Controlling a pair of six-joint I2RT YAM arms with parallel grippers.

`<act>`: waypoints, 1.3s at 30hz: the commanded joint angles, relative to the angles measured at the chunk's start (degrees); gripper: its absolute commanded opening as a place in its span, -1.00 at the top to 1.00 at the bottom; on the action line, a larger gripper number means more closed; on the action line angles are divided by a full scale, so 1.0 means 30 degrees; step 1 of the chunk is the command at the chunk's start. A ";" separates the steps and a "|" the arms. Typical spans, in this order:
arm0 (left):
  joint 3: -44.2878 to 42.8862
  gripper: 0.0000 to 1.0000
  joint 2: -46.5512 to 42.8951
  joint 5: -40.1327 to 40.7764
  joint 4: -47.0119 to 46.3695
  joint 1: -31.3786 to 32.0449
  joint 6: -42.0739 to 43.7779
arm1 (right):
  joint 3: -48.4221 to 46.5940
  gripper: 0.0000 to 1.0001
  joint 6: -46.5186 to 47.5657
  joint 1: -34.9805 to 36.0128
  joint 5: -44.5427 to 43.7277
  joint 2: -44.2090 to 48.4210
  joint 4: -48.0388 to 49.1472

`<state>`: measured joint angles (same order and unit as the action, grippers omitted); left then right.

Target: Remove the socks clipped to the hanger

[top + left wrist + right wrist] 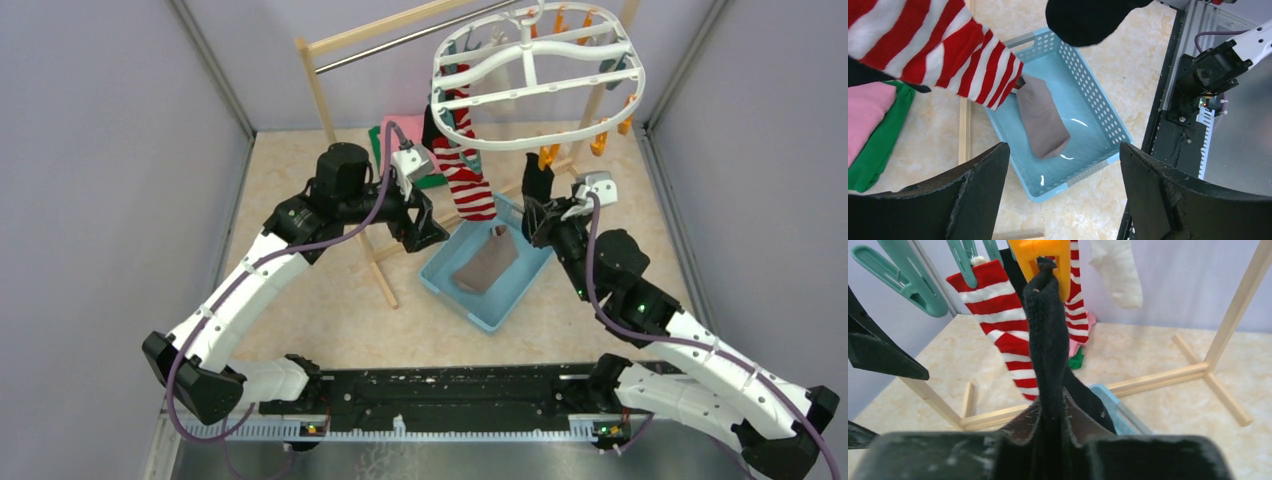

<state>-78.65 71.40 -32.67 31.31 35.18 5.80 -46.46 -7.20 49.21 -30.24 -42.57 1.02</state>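
The white oval hanger (535, 75) hangs at the back with teal and orange clips. A red-and-white striped sock (468, 180) hangs from it and also shows in the left wrist view (948, 50). My right gripper (537, 215) is shut on a black sock (1048, 340), which is still held at its top by an orange clip (1045, 255). A white sock (1118, 270) hangs behind. A grey-brown sock (1040, 120) lies in the light blue basket (1093, 100). My left gripper (1064, 150) is open and empty, above the basket's left side, beside the striped sock.
The wooden rack with its metal bar (400, 40) stands behind and around the basket, and its floor rails (1158, 375) cross the table. Folded pink and green cloths (868, 125) lie to the left. Empty teal clips (913, 285) dangle nearby. Grey walls enclose the table.
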 commanded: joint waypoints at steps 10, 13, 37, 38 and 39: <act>-0.0242 -0.71 0.0113 -0.2832 -0.0754 0.0056 -0.0674 | -0.2795 1.00 -0.1880 -0.0113 0.6746 -0.0817 -0.0815; -0.0400 -0.71 0.0465 -0.3631 -0.1078 0.0124 -0.0793 | -0.3523 1.00 -0.2745 -0.0115 0.8410 -0.1046 -0.1262; -0.2272 -0.80 0.2575 -0.3589 -0.1154 0.1633 -0.0331 | -0.3645 1.00 -0.6000 -0.1464 1.2042 -0.1442 -0.1205; -0.2206 -0.85 0.2427 -0.3563 -0.1015 0.1633 -0.0145 | -0.3708 1.00 -0.6102 -0.1704 1.2314 -0.1428 -0.1289; -0.2113 -0.91 0.2287 -0.3516 -0.0891 0.1648 0.0055 | -0.3748 1.00 -0.6188 -0.1837 1.2640 -0.1427 -0.1340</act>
<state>-83.35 80.55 -43.66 27.99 39.86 2.52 -55.66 -24.14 45.43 3.49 -47.42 -3.18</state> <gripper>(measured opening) 0.916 0.009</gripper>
